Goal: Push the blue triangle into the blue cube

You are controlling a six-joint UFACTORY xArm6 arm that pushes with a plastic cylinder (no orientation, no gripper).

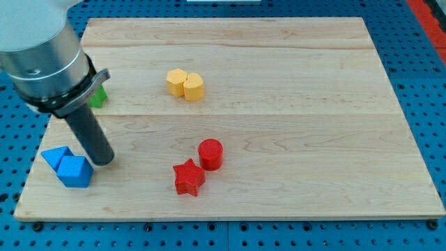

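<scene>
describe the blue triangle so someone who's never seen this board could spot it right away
Start at the wooden board and go to its corner at the view's bottom left, where two blue blocks touch. The blue triangle is the flatter, wedge-shaped one nearer the view's left; the blue cube is boxy, and my tip stands just right of both.

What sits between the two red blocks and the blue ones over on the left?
Only bare wood, in the camera view. From the red star and red cylinder leftward to my tip, nothing lies there; the tip stands just right of the blue cube.
</scene>
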